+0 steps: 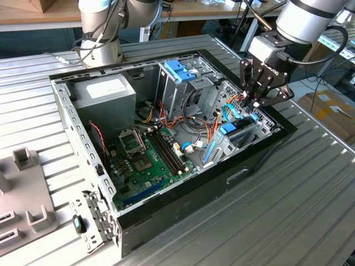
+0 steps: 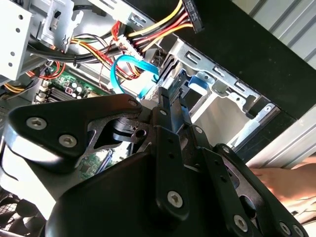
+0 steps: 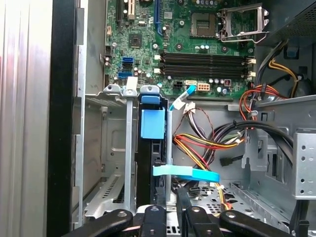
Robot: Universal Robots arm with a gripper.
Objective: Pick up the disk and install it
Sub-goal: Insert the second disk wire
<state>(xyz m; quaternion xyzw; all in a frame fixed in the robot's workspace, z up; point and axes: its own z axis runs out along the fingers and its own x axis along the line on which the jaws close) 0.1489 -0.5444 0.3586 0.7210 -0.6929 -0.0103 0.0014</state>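
Gripper [image 1: 256, 101] above open computer case [image 1: 260, 152], jaws slightly open, disk [image 3: 150, 148] seated edge-up in drive bay, no legible writing

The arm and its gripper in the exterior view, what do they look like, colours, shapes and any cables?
The arm is a thick rounded tube in silver-grey, with a darker band near the joint. A black cable loops from it toward the wrist. The gripper is black, built of angular linkage plates with slim fingers; a small white marking sits on its body. In the second wrist view, its black links carry round silver screw heads.
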